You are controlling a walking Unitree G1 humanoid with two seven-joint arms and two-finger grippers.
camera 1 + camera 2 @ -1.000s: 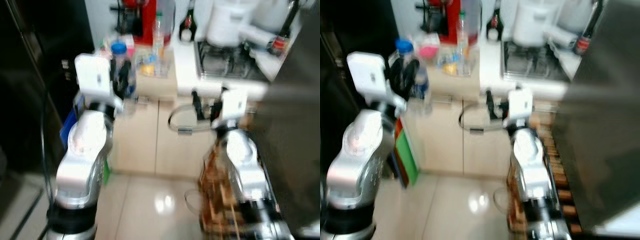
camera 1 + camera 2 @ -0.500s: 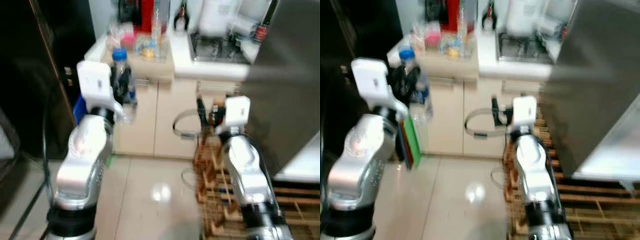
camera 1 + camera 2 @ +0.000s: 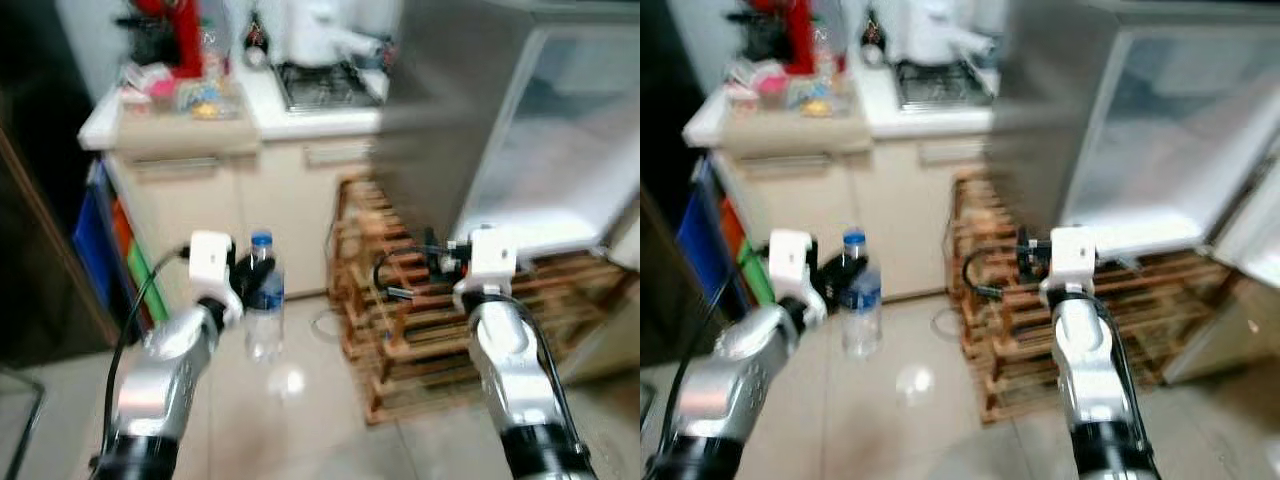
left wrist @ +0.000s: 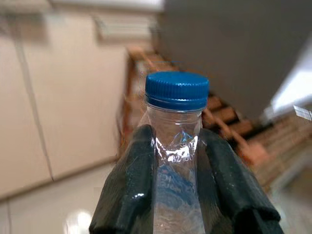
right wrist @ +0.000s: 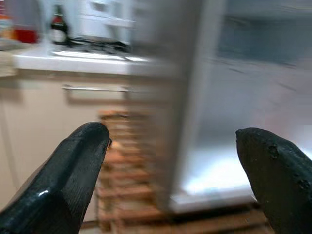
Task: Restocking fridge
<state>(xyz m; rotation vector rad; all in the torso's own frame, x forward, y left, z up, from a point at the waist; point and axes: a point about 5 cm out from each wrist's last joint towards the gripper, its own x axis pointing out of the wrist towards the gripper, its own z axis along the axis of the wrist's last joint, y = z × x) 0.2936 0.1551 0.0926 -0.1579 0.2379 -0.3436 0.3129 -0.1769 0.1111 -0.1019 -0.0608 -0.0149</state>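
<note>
The left gripper clamps a blue-capped water bottle by its neck, upright. The right gripper gapes empty before the open fridge, above a wooden rack.

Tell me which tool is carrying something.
The left tool: it is shut on the blue-capped water bottle, gripped below its neck. The right tool is open, with nothing between its fingers.

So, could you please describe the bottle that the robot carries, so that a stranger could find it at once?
Start at the wooden rack on the floor by the fridge; to its left the left gripper is shut on a clear plastic bottle. It has a blue cap and blue label, unlike the dark bottles on the counter.
</note>
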